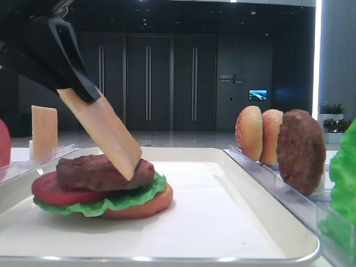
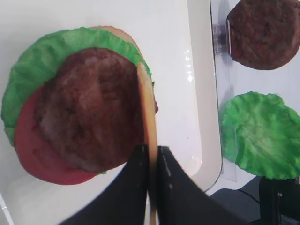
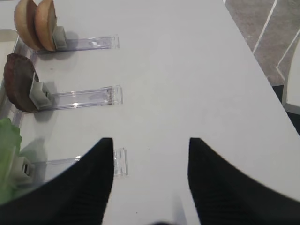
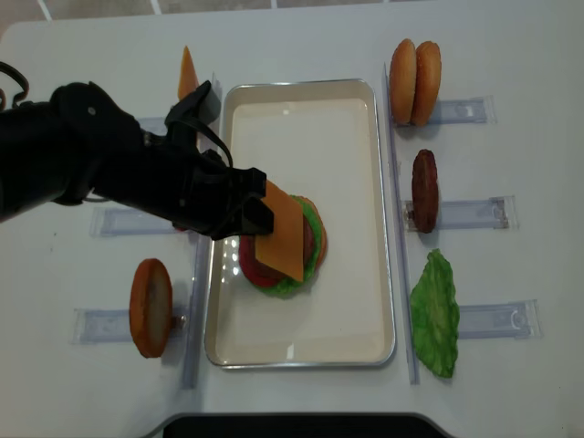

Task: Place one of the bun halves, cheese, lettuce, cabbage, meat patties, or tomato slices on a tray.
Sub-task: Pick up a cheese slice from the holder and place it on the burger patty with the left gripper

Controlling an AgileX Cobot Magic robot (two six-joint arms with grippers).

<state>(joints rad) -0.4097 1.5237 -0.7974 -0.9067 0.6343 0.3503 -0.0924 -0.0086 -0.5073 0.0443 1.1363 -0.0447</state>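
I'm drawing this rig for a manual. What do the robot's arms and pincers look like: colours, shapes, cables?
The left arm is bulky, wrapped in a matte black cover, with a thin black cable looping near its wrist. The left pincer has two flat, tapering black fingers. The right pincer shows two broad black fingers with a finely ribbed texture, narrowing toward blunt tips. No markings or labels are visible on either.

Pale orange cheese (image 4: 284, 234) slice tilted, lower edge on patty (image 1: 100, 171) stack, white tray (image 4: 351, 160)
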